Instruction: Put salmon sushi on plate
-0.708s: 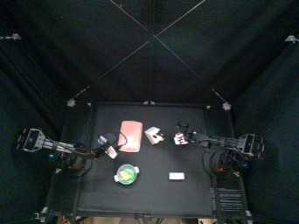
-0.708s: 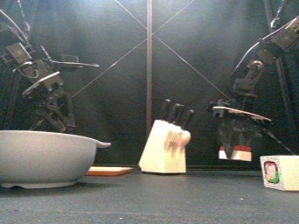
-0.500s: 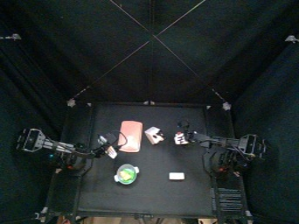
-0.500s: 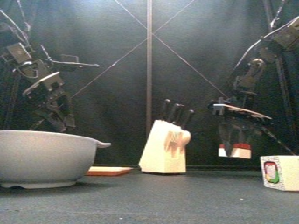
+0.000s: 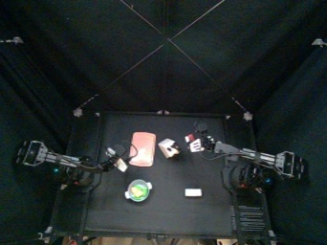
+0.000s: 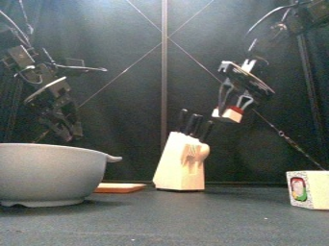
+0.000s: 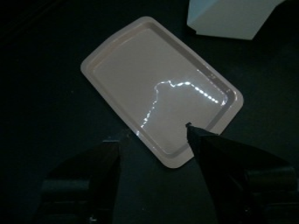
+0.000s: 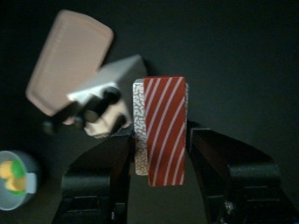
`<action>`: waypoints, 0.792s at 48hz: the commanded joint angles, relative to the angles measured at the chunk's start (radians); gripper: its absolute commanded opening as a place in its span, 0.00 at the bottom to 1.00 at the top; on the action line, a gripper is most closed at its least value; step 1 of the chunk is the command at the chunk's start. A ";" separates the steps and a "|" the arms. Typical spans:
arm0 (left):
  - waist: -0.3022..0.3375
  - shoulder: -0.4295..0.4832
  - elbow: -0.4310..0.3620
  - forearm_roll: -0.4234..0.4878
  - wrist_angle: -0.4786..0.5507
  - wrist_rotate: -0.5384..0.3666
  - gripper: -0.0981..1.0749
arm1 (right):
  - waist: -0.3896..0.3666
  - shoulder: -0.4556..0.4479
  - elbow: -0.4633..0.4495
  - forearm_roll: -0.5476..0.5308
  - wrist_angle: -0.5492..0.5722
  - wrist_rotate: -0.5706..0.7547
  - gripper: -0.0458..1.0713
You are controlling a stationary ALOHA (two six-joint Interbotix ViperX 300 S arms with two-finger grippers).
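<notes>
My right gripper (image 8: 165,147) is shut on the salmon sushi (image 8: 163,109), a small rice block with a red-orange striped top. It holds the sushi high in the air (image 6: 232,113). In the top view this gripper (image 5: 194,145) hangs just right of the knife block. The pink plate (image 5: 141,149) lies flat at the table's middle left and also shows in the right wrist view (image 8: 70,57). My left gripper (image 7: 160,144) is open and empty, hovering over the plate's (image 7: 158,87) edge; in the top view it (image 5: 120,164) sits by the plate's lower left corner.
A pale knife block (image 6: 184,159) with black handles stands between the plate and my right gripper. A grey bowl (image 6: 45,171) with green and yellow contents (image 5: 138,191) sits at the front left. A small white block (image 5: 193,192) lies at the front right.
My right gripper has risen with the sushi and moved left, toward the knife block. The left arm has hardly moved.
</notes>
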 commanded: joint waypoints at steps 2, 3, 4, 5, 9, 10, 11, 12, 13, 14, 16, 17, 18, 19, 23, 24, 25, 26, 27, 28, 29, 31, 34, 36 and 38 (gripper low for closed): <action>-0.015 -0.071 0.023 0.049 -0.011 -0.034 0.85 | 0.014 0.006 -0.055 -0.003 -0.095 0.000 0.57; -0.020 -0.081 0.029 0.057 -0.014 -0.041 0.85 | 0.015 0.011 -0.060 -0.003 -0.110 0.000 0.57; -0.023 -0.092 0.037 0.064 -0.018 -0.052 0.85 | 0.020 0.015 -0.064 -0.002 -0.130 0.000 0.57; -0.028 -0.103 0.043 0.074 -0.025 -0.060 0.85 | 0.021 0.020 -0.067 -0.002 -0.147 -0.002 0.57; -0.040 -0.143 0.066 0.109 -0.049 -0.091 0.85 | 0.032 0.046 -0.087 -0.002 -0.215 -0.002 0.57; -0.044 -0.153 0.074 0.121 -0.057 -0.100 0.85 | 0.032 0.057 -0.092 -0.002 -0.235 0.000 0.57; -0.046 -0.160 0.077 0.129 -0.064 -0.104 0.85 | 0.034 0.067 -0.097 -0.002 -0.252 0.000 0.57; -0.049 -0.166 0.080 0.138 -0.071 -0.107 0.85 | 0.037 0.078 -0.103 0.000 -0.268 0.000 0.57; -0.052 -0.172 0.083 0.146 -0.077 -0.109 0.85 | 0.040 0.091 -0.109 0.002 -0.285 0.000 0.57; -0.055 -0.175 0.087 0.153 -0.084 -0.109 0.85 | 0.044 0.112 -0.120 0.003 -0.304 -0.002 0.57; -0.063 -0.183 0.092 0.170 -0.101 -0.110 0.85 | 0.051 0.141 -0.137 0.005 -0.324 -0.003 0.57; -0.066 -0.187 0.094 0.178 -0.110 -0.110 0.85 | 0.054 0.155 -0.147 0.006 -0.330 -0.006 0.57; -0.069 -0.189 0.095 0.189 -0.118 -0.110 0.85 | 0.057 0.170 -0.156 0.005 -0.336 -0.006 0.57; -0.074 -0.189 0.098 0.201 -0.135 -0.110 0.85 | 0.061 0.186 -0.169 0.002 -0.339 -0.006 0.57; -0.092 -0.189 0.100 0.235 -0.181 -0.109 0.85 | 0.072 0.245 -0.213 -0.003 -0.339 -0.011 0.57; -0.094 -0.189 0.098 0.238 -0.187 -0.109 0.85 | 0.074 0.259 -0.225 -0.006 -0.339 -0.011 0.57; -0.100 -0.189 0.100 0.249 -0.206 -0.109 0.85 | 0.075 0.273 -0.236 -0.008 -0.339 -0.011 0.57; -0.104 -0.189 0.100 0.256 -0.215 -0.109 0.85 | 0.078 0.293 -0.253 -0.011 -0.337 -0.011 0.57; -0.107 -0.189 0.098 0.262 -0.224 -0.109 0.85 | 0.080 0.305 -0.262 -0.014 -0.337 -0.011 0.57; -0.110 -0.189 0.098 0.268 -0.233 -0.109 0.85 | 0.081 0.318 -0.273 -0.014 -0.337 -0.011 0.57; -0.114 -0.189 0.098 0.275 -0.244 -0.109 0.85 | 0.084 0.330 -0.284 -0.014 -0.336 -0.011 0.57; -0.118 -0.190 0.100 0.285 -0.256 -0.109 0.85 | 0.087 0.356 -0.302 -0.014 -0.336 -0.011 0.57; -0.124 -0.190 0.100 0.296 -0.279 -0.109 0.85 | 0.097 0.402 -0.334 -0.015 -0.334 -0.011 0.57; -0.130 -0.189 0.100 0.301 -0.295 -0.109 0.85 | 0.101 0.428 -0.350 -0.015 -0.334 -0.011 0.57; -0.137 -0.190 0.100 0.310 -0.316 -0.109 0.85 | 0.106 0.454 -0.367 -0.014 -0.333 -0.011 0.57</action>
